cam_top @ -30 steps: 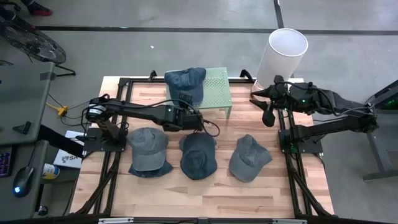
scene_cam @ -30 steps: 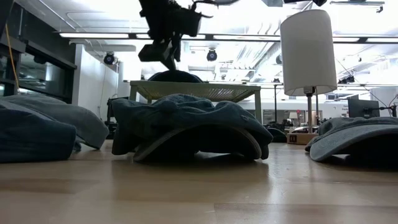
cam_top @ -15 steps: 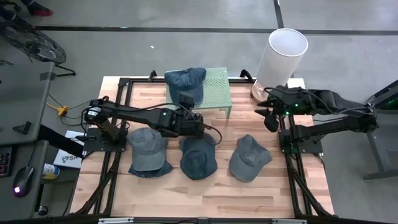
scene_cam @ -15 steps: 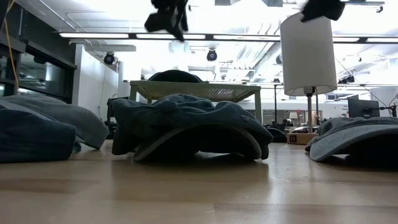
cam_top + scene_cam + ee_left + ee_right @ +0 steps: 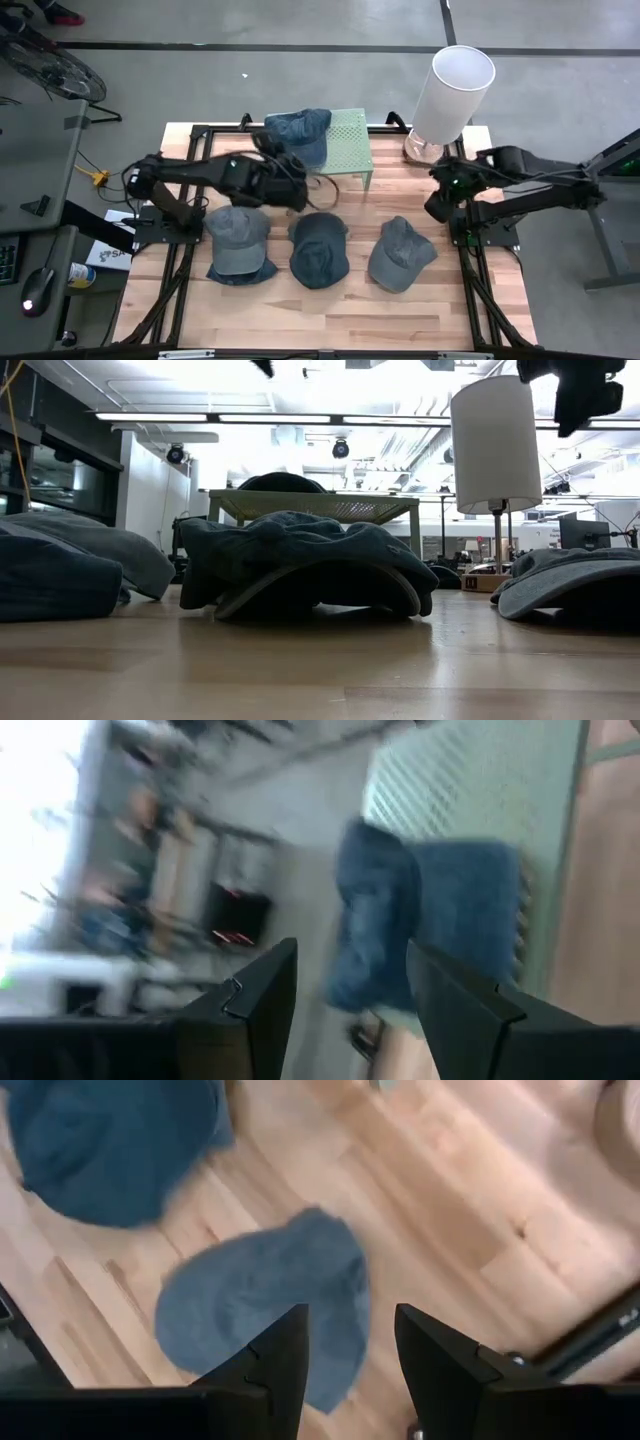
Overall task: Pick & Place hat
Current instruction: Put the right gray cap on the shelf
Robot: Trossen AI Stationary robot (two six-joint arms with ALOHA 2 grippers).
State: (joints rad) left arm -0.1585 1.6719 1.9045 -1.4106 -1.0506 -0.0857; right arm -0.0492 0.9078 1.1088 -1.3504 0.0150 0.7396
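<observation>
Pale wooden planks made up the worktop [image 5: 330, 310], with four caps in a row across its middle. The left cap [image 5: 237, 238] was grey-blue and lay on a dark blue one beside the dark frame rail. Next came the middle cap [image 5: 319, 248], darker, and then the right cap [image 5: 400, 253], grey, a little apart from it. Behind the row stood a green mesh shelf [image 5: 350, 140], and a fifth cap [image 5: 298, 132], denim blue, sat on its left part, hanging partly over that edge.

The left hand [image 5: 290, 190] hung above the worktop between the shelf and the row, just in front of the fifth cap and touching none of them. In the left wrist view its fingers [image 5: 262, 1005] stood spread with nothing between them, the fifth cap and mesh showing beyond.

Farther right, a white cylinder [image 5: 450, 92] stood at the worktop's back corner. The right hand [image 5: 438, 207] hovered by the right edge, near the right cap but clear of it. Its fingers [image 5: 272, 1370] were also spread and empty, with the right cap on the planks below them.
</observation>
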